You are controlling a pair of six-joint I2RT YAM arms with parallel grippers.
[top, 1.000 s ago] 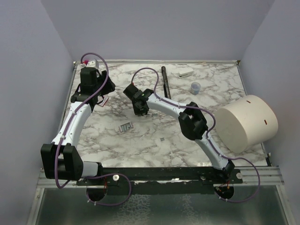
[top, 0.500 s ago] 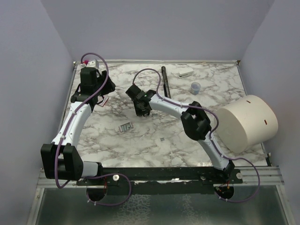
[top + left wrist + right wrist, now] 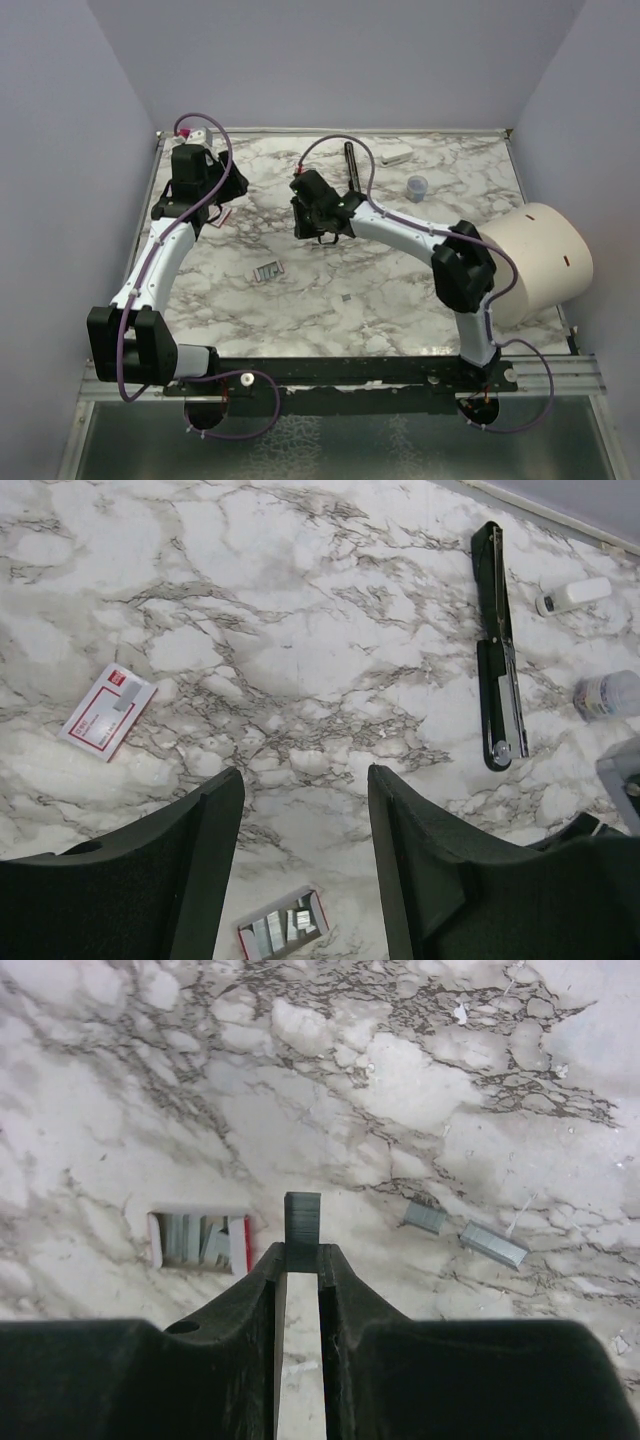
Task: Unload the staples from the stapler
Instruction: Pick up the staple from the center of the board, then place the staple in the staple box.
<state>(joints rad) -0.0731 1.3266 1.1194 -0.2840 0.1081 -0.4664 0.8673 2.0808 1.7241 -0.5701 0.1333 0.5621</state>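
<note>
We find the left end effector (image 3: 305,780) about half open, with nothing between its fingers, hanging above the marble worktop (image 3: 300,630). A small box (image 3: 107,712), red-and-white with a small grey part, lies flat ahead and to the left of this end effector, well apart from it. Lower in the same wrist view, between the two fingers, lies a red-rimmed tray (image 3: 243,942) holding staples (image 3: 285,928). Ahead and to the right is the long black stapler (image 3: 497,650), with a small white block (image 3: 572,595) just beyond it.

We note the right end effector (image 3: 301,1258) is nearly closed. Its tips pinch a short grey strip of staples (image 3: 302,1215) that stands out past them. The tray sits just left of these tips. Two loose staple strips (image 3: 424,1217) lie on the worktop to the right, near the tips but apart from them. The pinched strip does not touch the worktop.
</note>
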